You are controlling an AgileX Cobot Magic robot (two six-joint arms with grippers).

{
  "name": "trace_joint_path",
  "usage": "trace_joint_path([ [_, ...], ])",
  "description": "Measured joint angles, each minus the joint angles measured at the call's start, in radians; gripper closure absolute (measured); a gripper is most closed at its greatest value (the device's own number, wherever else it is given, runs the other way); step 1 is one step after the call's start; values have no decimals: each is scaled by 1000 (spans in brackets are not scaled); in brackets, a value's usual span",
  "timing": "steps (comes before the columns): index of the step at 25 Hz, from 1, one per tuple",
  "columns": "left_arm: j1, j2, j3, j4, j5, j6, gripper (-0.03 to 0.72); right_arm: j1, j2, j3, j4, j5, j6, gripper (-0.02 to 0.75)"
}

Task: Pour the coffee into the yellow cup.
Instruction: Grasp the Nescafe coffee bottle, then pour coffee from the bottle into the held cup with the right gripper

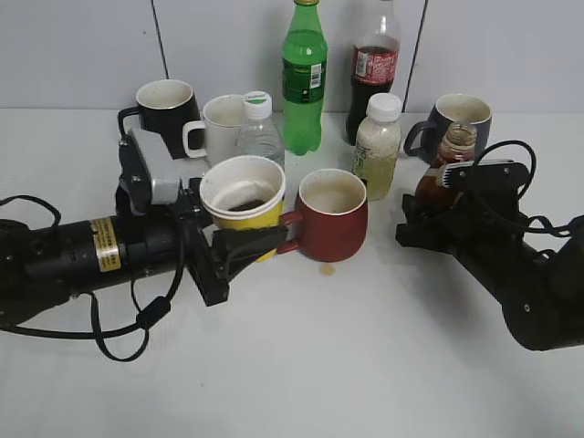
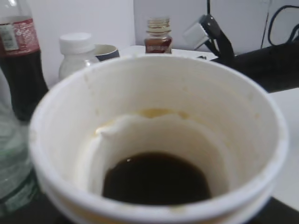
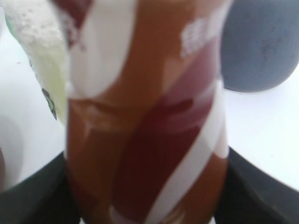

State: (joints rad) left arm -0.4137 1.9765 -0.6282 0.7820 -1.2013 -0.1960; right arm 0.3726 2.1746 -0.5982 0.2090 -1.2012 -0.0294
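The yellow cup (image 1: 260, 217) has a white rim and is held upright just above the table by my left gripper (image 1: 239, 245), which is shut on its lower wall. In the left wrist view the cup (image 2: 154, 107) fills the frame, with dark coffee (image 2: 156, 179) pooled at its bottom. The small brown coffee bottle (image 1: 449, 160) with a red-and-white swirl label stands upright and uncapped at the right. My right gripper (image 1: 427, 217) is shut on its lower body. The right wrist view shows the label (image 3: 149, 116) close up, with dark fingers on both sides.
A red mug (image 1: 333, 219) stands right beside the cup, with a small brown drip (image 1: 327, 269) in front of it. Behind are a black mug (image 1: 169, 105), white mug (image 1: 219, 128), water bottle (image 1: 260, 132), green bottle (image 1: 304, 78), cola bottle (image 1: 374, 64), pale drink bottle (image 1: 379, 137) and blue-grey mug (image 1: 461, 114).
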Motion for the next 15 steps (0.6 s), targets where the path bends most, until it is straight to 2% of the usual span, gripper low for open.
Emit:
trace_joint_path([
  [6,-49,0,0,-16,0,-26,235,0,-120,67,-31,23,-162,231],
  [15,-109,0,-11,-18,51,-59,235,0,-399,60,-292,105,-400,231],
])
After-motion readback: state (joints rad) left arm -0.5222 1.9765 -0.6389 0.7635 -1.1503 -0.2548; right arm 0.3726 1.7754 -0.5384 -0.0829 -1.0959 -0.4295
